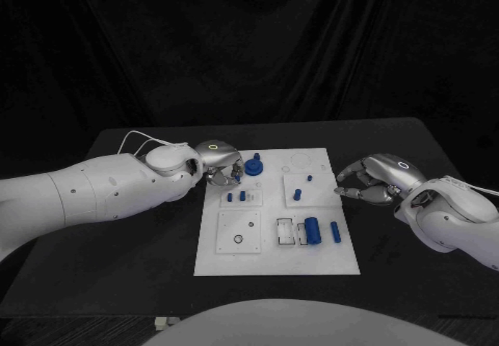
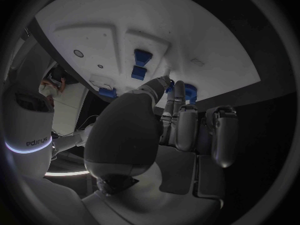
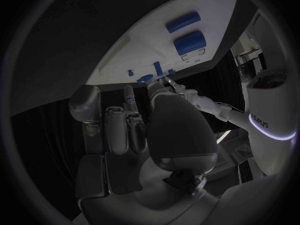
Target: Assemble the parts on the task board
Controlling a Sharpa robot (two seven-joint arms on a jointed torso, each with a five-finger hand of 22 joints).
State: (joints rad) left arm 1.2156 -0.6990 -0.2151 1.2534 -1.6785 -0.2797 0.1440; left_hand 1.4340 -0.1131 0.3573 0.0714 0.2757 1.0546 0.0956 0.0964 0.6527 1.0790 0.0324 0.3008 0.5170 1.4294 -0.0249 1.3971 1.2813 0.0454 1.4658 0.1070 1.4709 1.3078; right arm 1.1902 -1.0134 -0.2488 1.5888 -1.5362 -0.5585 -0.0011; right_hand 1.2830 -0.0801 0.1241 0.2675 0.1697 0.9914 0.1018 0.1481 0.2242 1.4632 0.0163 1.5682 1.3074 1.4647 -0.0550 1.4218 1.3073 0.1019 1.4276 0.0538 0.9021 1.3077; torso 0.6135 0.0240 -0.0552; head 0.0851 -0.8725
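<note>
The white task board lies in the middle of the black table. My left hand is over its far left corner, where thumb and fingertips close on a blue part standing in the board. Two small blue pieces stand just in front of that hand. A blue peg lies mid-board, and a thick blue cylinder and a slim one lie at the near right. My right hand hovers at the board's right edge, fingers loosely bent and holding nothing.
Black outlined slots and a round hole mark the board's near half. The two blue cylinders also appear in the right wrist view. Bare black table lies on both sides of the board.
</note>
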